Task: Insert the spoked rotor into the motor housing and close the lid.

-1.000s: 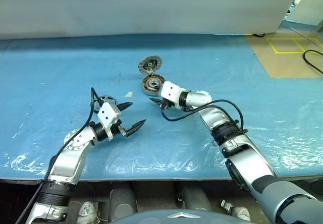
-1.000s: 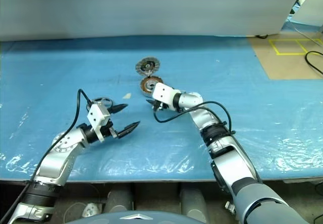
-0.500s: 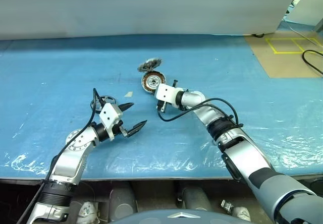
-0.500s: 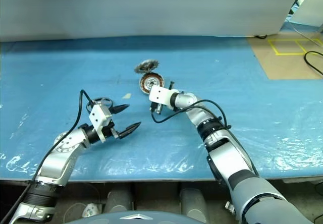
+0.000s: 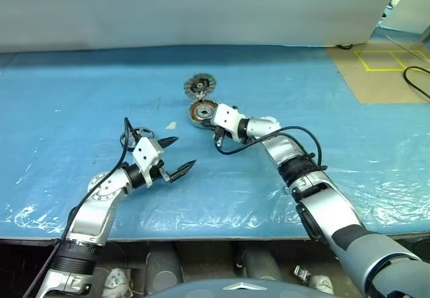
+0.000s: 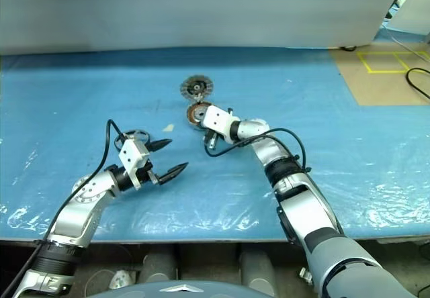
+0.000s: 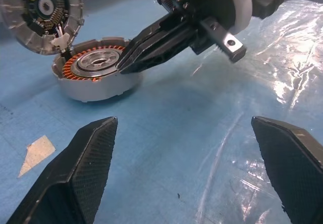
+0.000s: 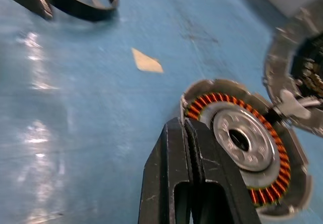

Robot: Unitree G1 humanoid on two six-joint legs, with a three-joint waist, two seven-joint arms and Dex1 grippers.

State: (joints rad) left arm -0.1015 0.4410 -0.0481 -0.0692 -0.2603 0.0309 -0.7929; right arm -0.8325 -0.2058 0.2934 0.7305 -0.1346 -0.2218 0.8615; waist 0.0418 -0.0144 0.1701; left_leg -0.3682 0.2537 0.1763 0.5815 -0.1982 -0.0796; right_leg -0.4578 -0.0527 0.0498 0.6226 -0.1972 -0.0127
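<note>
Motor housing [image 5: 202, 113] sits on the blue-covered desk [image 5: 80, 96], roughly mid-width and nearer the far edge than the near one. Copper windings ring a silver hub with a dark centre hole; top open.

Lid [image 5: 199, 84] lies just beyond the housing on the far side, rims touching or nearly so; the wrist views show a small pale link joining the two where they meet.

Right gripper [image 7: 126, 62]: fingers pressed together, nothing between them. Tips rest at the housing's rim on its near side, over the copper windings, pointing toward the hub. Whether they actually touch the windings cannot be told.

Spoked rotor [image 5: 134, 137] lies flat toward the left of the desk, well apart from the housing, just behind the left gripper's body.

Left gripper [image 5: 179, 155]: fingers spread wide, empty, aimed across the desk toward the housing, well short of it.

A small pale scrap [image 5: 171, 125] lies between rotor and housing.
</note>
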